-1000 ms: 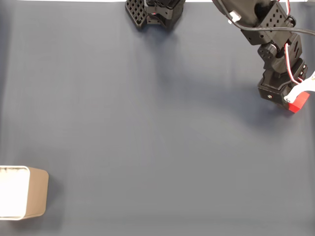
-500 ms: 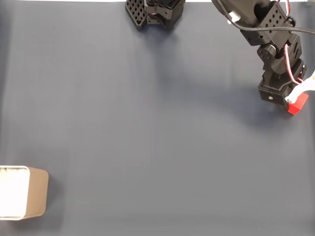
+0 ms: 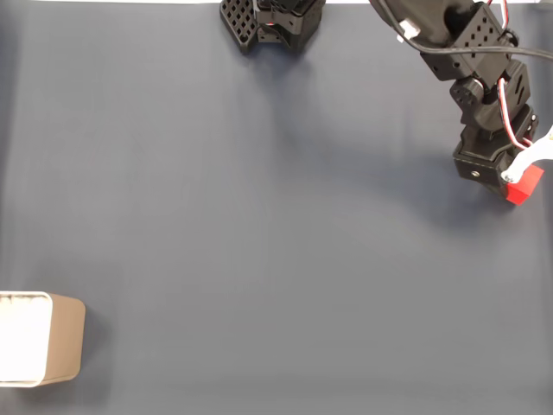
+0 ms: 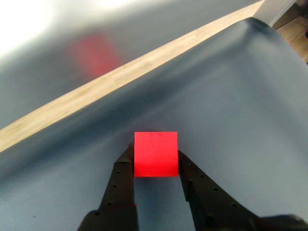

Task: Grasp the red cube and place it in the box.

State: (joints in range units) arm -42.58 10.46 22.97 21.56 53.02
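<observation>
**Cube clamped at the right edge, box far off**

Nothing much has shifted over the last second: my arm and the red cube (image 4: 155, 154) sit almost where they were, nudged only slightly in the fixed view.

Wrist view, nearest first: my two black fingers (image 4: 122, 185) run up from the bottom edge and press against the cube's left and right faces. My gripper (image 4: 155, 166) is closed to the cube's width, cube at the fingertips. Beyond it lies dark blue-grey cloth (image 4: 231, 96), then a pale wooden strip (image 4: 96, 89) along the cloth's far edge.

Fixed view: cube (image 3: 524, 186) at the right edge, under my arm (image 3: 484, 104). The box (image 3: 43, 339) stands at the lower left edge, well apart from the cube.
</observation>
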